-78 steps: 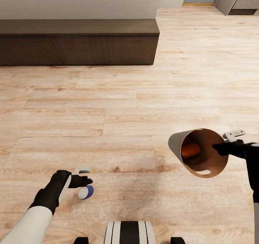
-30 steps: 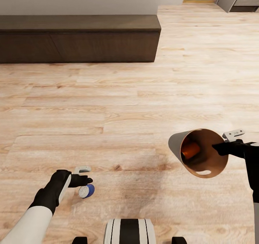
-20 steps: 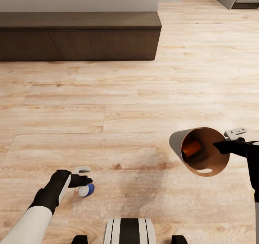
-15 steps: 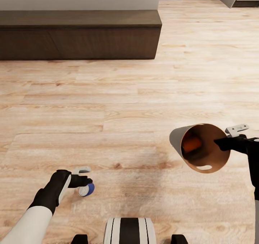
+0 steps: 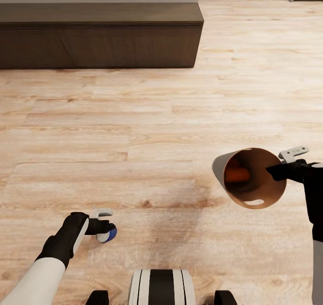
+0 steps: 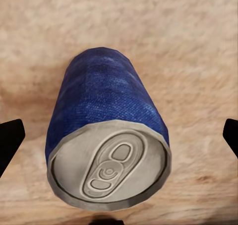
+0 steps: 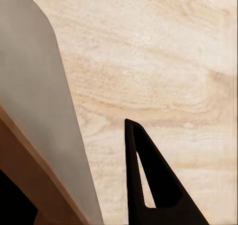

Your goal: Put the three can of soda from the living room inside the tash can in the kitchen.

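The left gripper (image 5: 104, 225) sits open around the blue can (image 6: 106, 140), not squeezing yet. Next it should squeeze. The right gripper (image 5: 281, 166) holds the bin (image 5: 251, 179) (orange can (image 5: 237, 174) inside).

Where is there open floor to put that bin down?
The wide wood floor between the dark bench and the robot is bare. It is tighter near the left gripper, beside the blue can. The right gripper holds the bin by its rim.
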